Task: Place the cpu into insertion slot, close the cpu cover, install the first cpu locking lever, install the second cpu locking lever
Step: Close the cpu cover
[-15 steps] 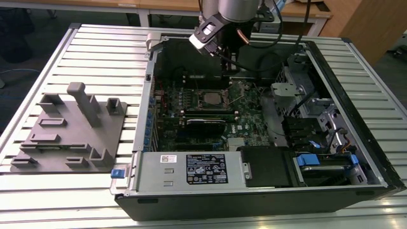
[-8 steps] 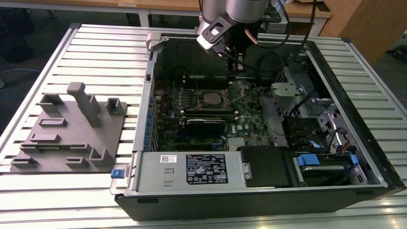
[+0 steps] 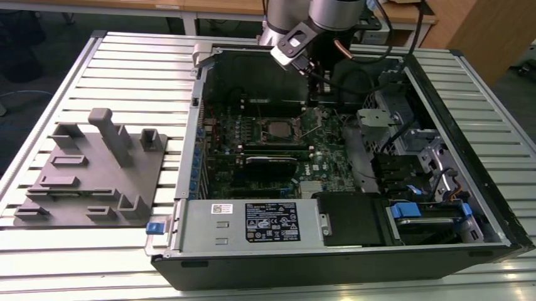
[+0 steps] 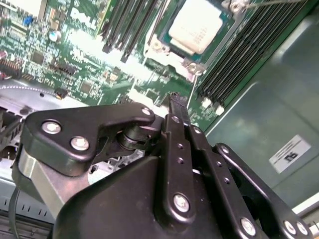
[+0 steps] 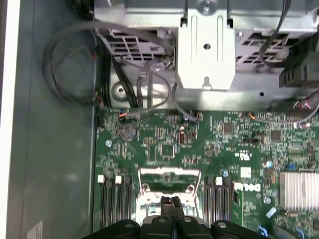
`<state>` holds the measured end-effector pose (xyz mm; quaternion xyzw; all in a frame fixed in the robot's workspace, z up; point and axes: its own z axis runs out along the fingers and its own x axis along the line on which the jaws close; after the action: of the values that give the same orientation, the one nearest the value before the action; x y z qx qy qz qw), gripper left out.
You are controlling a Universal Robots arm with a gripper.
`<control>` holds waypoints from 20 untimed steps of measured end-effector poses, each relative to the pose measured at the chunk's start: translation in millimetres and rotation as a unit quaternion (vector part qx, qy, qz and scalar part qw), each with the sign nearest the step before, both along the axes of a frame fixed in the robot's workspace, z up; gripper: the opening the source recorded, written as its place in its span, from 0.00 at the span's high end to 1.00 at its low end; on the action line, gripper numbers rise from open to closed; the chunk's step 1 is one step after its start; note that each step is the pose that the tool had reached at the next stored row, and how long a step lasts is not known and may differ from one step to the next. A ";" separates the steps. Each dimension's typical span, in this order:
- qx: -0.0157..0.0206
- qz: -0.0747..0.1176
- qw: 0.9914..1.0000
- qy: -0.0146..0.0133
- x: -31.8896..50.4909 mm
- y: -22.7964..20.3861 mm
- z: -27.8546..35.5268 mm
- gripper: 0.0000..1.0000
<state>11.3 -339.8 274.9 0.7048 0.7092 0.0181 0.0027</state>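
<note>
Pincer (image 5: 171, 201), shut and empty, hovered near the seated chip (image 4: 195, 25), seemingly at the lever (image 4: 193, 84) step, needing a firm push.

Matt silvery metal cpu (image 4: 195, 25), glossy green motherboard (image 4: 50, 52)

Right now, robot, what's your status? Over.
Gripper shut, holding nothing, above the motherboard. Cpu seated in the insertion slot, metal top showing. Nothing between gripper and cpu.
</note>
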 end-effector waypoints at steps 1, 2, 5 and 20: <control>0.000 0.000 1.000 0.000 2.1 0.0 -0.1 0.89; 0.000 0.000 1.000 0.000 4.2 0.0 -0.1 0.89; 0.000 0.000 1.000 0.000 10.3 0.0 -0.1 0.89; 0.000 -0.015 1.000 0.000 27.1 -0.1 -0.6 0.89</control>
<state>38.4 -339.9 274.2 0.7150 0.6989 0.0180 0.0030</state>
